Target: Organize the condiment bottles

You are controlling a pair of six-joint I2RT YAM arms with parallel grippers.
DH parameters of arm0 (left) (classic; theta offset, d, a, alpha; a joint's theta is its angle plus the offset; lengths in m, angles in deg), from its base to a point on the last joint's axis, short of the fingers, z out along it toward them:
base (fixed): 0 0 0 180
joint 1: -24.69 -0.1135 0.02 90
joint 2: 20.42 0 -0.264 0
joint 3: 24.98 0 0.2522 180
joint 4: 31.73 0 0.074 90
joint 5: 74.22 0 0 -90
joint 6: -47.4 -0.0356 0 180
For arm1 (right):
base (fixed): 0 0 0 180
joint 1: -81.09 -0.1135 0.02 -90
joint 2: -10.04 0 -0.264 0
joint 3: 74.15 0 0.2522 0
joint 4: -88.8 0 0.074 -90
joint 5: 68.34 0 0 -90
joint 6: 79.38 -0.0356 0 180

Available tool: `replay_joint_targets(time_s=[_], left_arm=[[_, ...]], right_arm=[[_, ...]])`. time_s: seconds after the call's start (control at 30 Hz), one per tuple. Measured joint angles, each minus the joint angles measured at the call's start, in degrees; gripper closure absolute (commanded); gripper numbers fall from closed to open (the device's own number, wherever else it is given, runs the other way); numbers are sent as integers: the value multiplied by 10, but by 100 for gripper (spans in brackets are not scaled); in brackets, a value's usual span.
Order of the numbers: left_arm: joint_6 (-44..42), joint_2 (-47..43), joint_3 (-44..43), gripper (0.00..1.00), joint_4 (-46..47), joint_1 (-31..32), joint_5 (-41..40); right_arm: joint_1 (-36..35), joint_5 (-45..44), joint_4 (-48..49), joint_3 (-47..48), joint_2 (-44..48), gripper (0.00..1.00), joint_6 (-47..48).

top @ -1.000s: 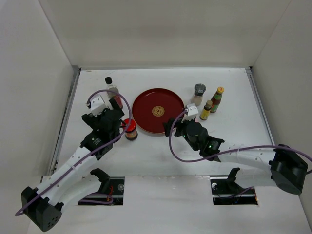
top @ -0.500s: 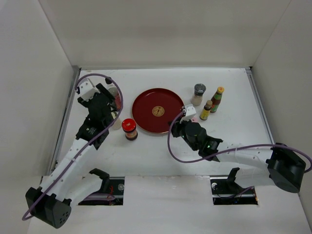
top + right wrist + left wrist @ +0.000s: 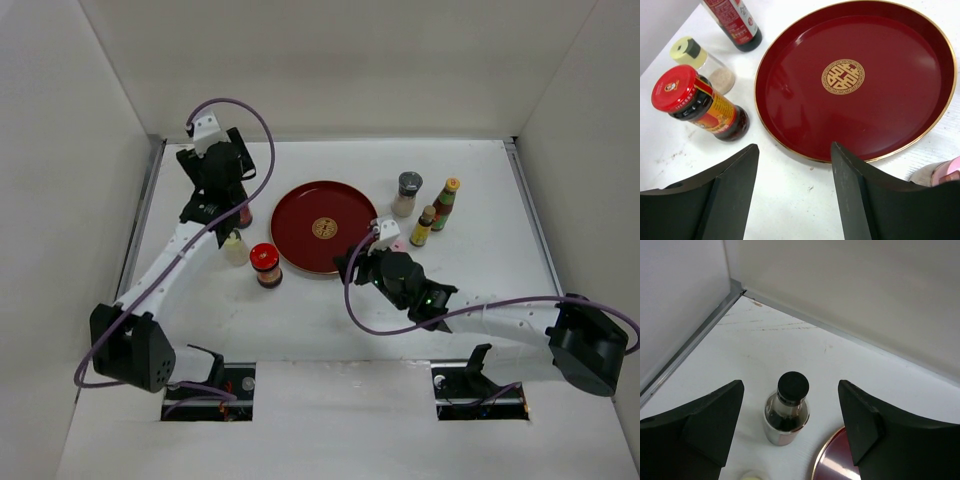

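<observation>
Right now my left gripper [image 3: 790, 386] hangs spread wide over the far left part of the table [image 3: 300, 305]. Its jaws stand well above the black-capped bottle [image 3: 789, 410] and touch nothing. That bottle stands upright on the table, just beside the rim of the dark-red plate [image 3: 345, 205]. A cream-capped jar [image 3: 235, 247] and a red-capped jar [image 3: 265, 263] stand close together near the plate's left edge. My right gripper [image 3: 793, 149] is open as well and holds nothing. It sits low over the table at the plate's near edge, with the red-capped jar just off one finger. A pink-capped bottle [image 3: 946, 172], mostly hidden, sits just beyond the other finger. Right of the plate, the grey-capped jar [image 3: 409, 192], the orange-capped bottle [image 3: 447, 202] and the yellow-capped bottle [image 3: 424, 225] stand upright in a tight group.
</observation>
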State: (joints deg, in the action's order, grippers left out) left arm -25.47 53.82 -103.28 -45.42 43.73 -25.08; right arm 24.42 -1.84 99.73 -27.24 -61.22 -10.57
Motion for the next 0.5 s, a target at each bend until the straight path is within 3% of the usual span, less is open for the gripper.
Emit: replay_joint_targets(time_s=[0.33,0.5], left_arm=[[-33,98,-47,29,-30,-29,6],[-37,128,-62,35,-33,-32,9]], right_arm=[[4,19,7,-18,14,31,0],[6,26,17,-23,18,31,0]])
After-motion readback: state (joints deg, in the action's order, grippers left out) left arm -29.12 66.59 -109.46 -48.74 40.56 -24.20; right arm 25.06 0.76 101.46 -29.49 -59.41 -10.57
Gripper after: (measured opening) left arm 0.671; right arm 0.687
